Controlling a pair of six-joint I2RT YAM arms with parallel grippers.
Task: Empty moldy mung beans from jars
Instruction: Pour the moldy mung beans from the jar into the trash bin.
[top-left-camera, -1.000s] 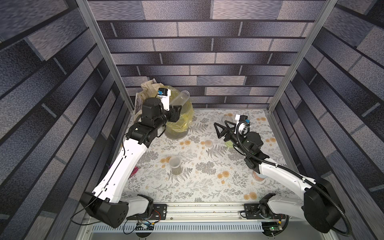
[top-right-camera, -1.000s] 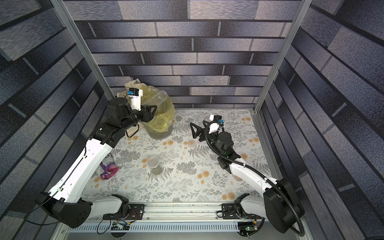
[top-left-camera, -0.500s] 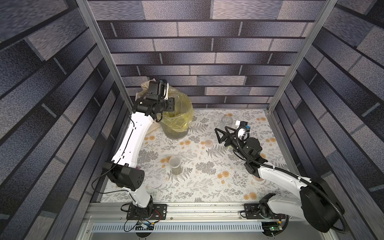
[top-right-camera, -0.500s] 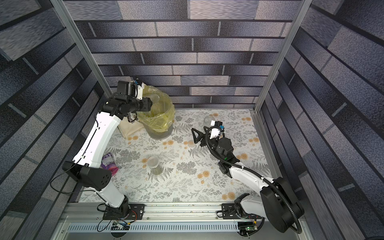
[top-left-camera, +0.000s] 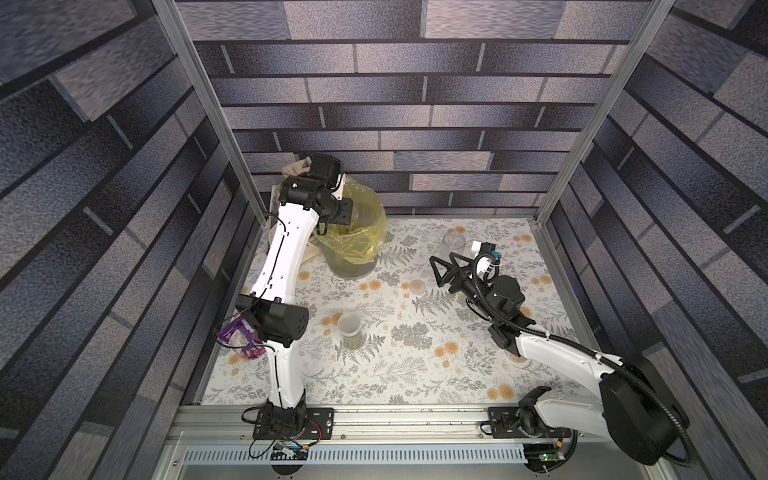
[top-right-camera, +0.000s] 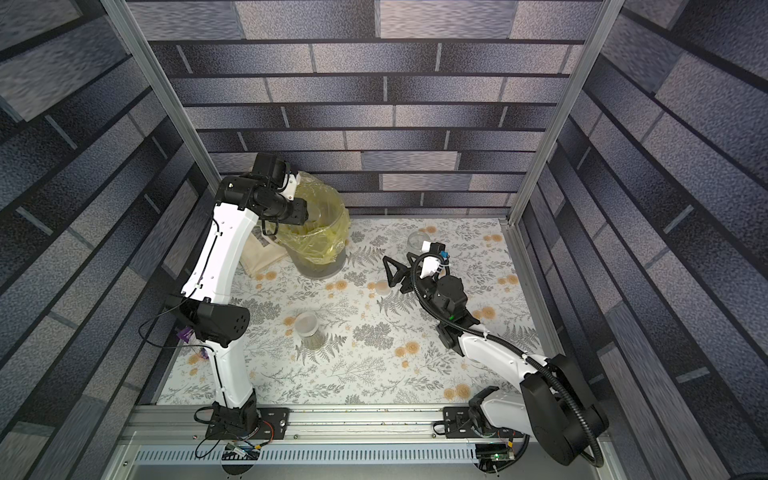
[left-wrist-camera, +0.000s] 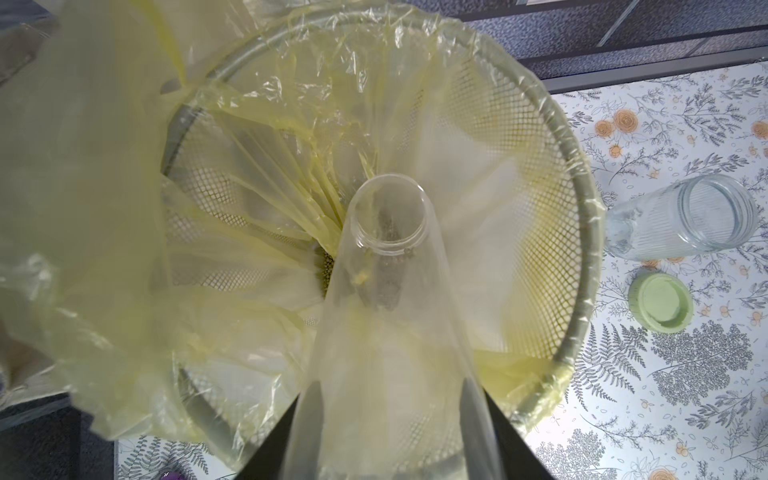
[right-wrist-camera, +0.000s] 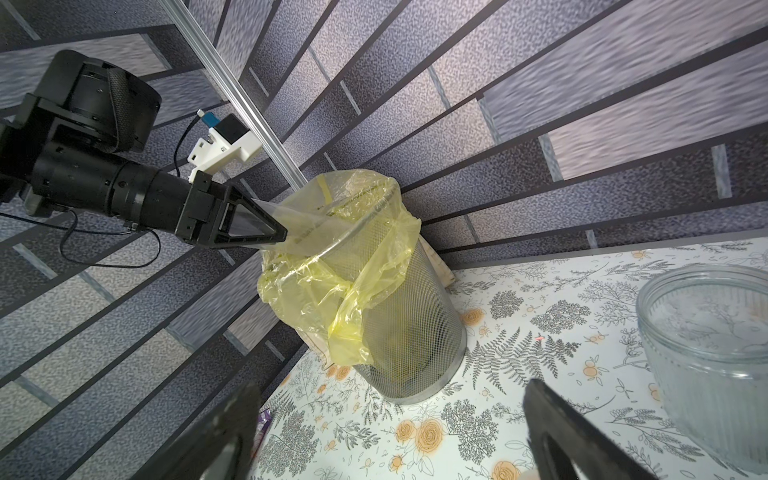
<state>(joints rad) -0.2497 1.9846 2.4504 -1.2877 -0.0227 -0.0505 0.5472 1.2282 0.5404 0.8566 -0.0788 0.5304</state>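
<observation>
Over at the back left corner, the left gripper (left-wrist-camera: 390, 386) is clamped on the tall narrow jar (left-wrist-camera: 386, 316). Its black jaws press either side of the clear body near the base. The jar is tipped over the mesh bin (top-left-camera: 353, 266) with its open mouth pointing down inside the rim. The yellow bag (left-wrist-camera: 104, 208) lining the bin is bunched and folded over the edge. From the right wrist view the jar slants from the gripper down across the bag's lip. Deep in the bag, just beside the jar's neck, there is a dark patch of mung beans (left-wrist-camera: 327, 266); a few specks cling inside the jar near its mouth.

The right gripper (top-left-camera: 436, 272) hangs above the flowered table (top-left-camera: 415, 374) with its jaws spread wide and nothing between them. Just behind it stands the wide jar (top-left-camera: 453, 244), upright and uncapped, well apart from the bin. Its pale green lid (left-wrist-camera: 660, 300) lies flat on the table near the jar and close to the right gripper's tips.

Nearer the front, about mid-table, the short jar (top-left-camera: 349, 330) stands upright with its frosted cap on, clear of both arms. A greenish layer shows in its lower part. A purple object (top-left-camera: 239, 336) lies at the table's left edge by the left arm's elbow
</observation>
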